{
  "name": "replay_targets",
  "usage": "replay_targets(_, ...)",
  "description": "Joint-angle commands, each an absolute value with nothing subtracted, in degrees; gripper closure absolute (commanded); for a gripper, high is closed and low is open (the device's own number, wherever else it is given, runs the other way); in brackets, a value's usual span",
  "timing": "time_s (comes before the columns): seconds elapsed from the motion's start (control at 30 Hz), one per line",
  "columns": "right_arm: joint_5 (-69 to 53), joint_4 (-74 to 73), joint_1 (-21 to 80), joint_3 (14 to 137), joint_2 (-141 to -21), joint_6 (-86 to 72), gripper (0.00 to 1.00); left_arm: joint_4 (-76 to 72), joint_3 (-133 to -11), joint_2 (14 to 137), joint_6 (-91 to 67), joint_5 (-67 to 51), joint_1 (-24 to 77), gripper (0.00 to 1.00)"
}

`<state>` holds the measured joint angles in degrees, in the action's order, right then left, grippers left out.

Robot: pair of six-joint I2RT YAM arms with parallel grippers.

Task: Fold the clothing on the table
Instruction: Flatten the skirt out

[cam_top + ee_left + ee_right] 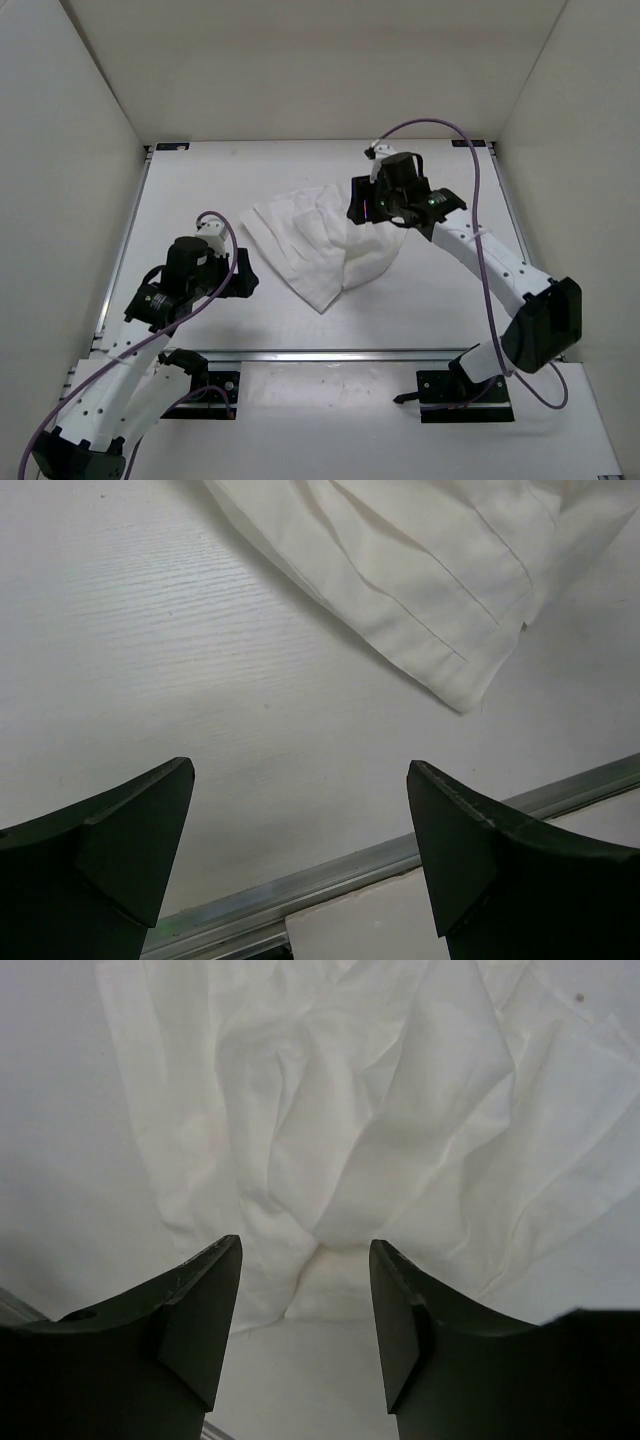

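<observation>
The clothing [320,245] is a white, thin piece lying crumpled and partly doubled over in the middle of the white table [200,190]. My right gripper [360,210] hovers over its far right part. In the right wrist view the rumpled clothing [340,1110] fills the frame, and the right gripper [305,1260] stands open with nothing between its fingers. My left gripper [245,278] sits left of the cloth's near corner, apart from it. In the left wrist view the left gripper [300,810] is wide open over bare table, with the creased clothing [420,570] ahead.
A silver rail [330,355] runs along the table's near edge, also seen as the rail [400,855] under the left fingers. Black brackets [172,147] mark the far corners. White walls enclose the table on three sides.
</observation>
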<state>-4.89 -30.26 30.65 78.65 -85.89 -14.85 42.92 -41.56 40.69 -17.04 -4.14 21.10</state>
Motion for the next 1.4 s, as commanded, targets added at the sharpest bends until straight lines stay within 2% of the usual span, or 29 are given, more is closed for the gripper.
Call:
replay_targets(0.0, -4.39, -25.68, 33.47, 71.38, -82.71, -13.98, 0.48, 42.01, -41.05, 40.08, -17.49, -3.25, 21.53, 0.02)
replay_targets(0.27, -1.59, -16.71, 47.88, 59.69, -83.13, -13.1, 0.46, 41.66, -40.61, 36.3, -18.1, -2.29, 17.41, 0.02)
replay_targets(0.57, 6.67, -13.71, 58.87, 59.68, -94.3, -11.87, 0.47, 42.1, -40.52, 33.84, -20.39, 2.2, 16.17, 0.01)
replay_targets(0.73, 8.43, -12.3, 60.12, 59.85, -98.52, -10.9, 0.52, 42.19, -40.34, 33.05, -20.65, 2.81, 16.08, 0.01)
replay_targets(1.03, 7.38, -14.15, 60.38, 61.6, -106.51, -11.42, 0.48, 42.18, -40.17, 32.26, -21.18, 4.13, 16.17, 0.01)
replay_targets(1.13, 7.3, -14.86, 59.94, 62.14, -109.07, -11.95, 0.58, 42.01, -40.34, 31.29, -21.71, 4.31, 15.82, 0.01)
replay_targets(1.17, 6.6, -14.94, 59.59, 62.31, -109.68, -11.95, 0.72, 42.19, -40.08, 31.12, -21.71, 4.92, 15.91, 0.01)
replay_targets(1.2, 6.85, -13.98, 59.24, 62.31, -109.86, -12.21, 0.91, 42.19, -39.99, 30.68, -21.71, 5.1, 15.82, 0.02)
replay_targets(1.23, 5.64, -14.24, 58.98, 62.23, -110.3, -12.83, 1.0, 42.27, -39.9, 30.33, -21.97, 5.36, 15.91, 0.02)
replay_targets(1.3, 3.78, -13.28, 58.36, 63.19, -110.39, -13.27, 1.0, 42.37, -40.16, 30.15, -22.15, 5.63, 15.74, 0.01)
replay_targets(1.37, 1.16, -12.05, 56.78, 65.03, -110.3, -13.88, 1.0, 42.71, -40.16, 29.8, -22.5, 6.5, 15.3, 0.06)
